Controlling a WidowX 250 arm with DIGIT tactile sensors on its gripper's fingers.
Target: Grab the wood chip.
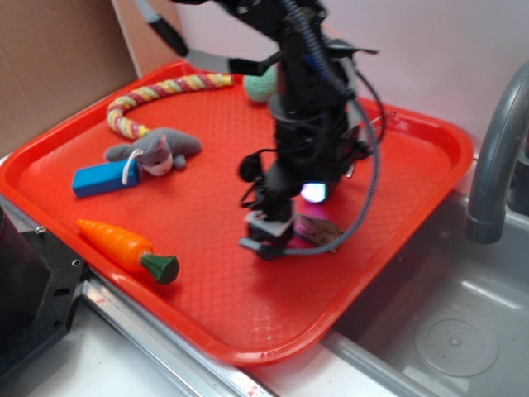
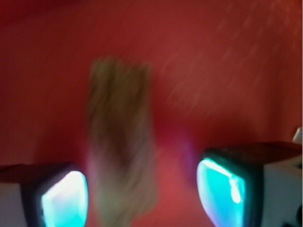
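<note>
**tray_watcher:** So where are you at with the wood chip? Got it yet?

**me:** Not yet. The wood chip point(image 2: 120, 146) is lying flat on the red tray point(image 1: 413, 157), over toward the sink-side edge, and nothing's lifted. My claw point(image 1: 266, 236) is down low right over it, fingers spread with the chip sitting in the gap between them. In the wrist view it runs lengthwise up the middle, a bit nearer one fingertip point(image 2: 64, 196) than the other. Pretty blurry shot though, so I can't say if either pad is actually touching wood.

**tray_watcher:** So basically lined up?

**me:** I'd say so, yeah. Approach looks done; what's left is the squeeze and the lift. Whether I'm low enough to catch such a flat thing, I honestly can't tell from these pics. It's a thin sliver, so my guess is the pads need to be almost on the tray surface or they'll just close over the top.

**tray_watcher:** What's the arm doing?

**me:** Reaching in from the back of the tray, wrist pointed steeply down, cables hanging around it. From the outside camera the claw hides at most one end of the chip; most of it shows on the sink side.

**tray_watcher:** Anything in the way?

**me:** Nope. The toy carrot point(image 1: 124, 248) is well apart near the front edge, and the blue block point(image 1: 101, 179), plush mouse point(image 1: 157, 151) and rope toy point(image 1: 157, 95) are off at the far side.
</note>
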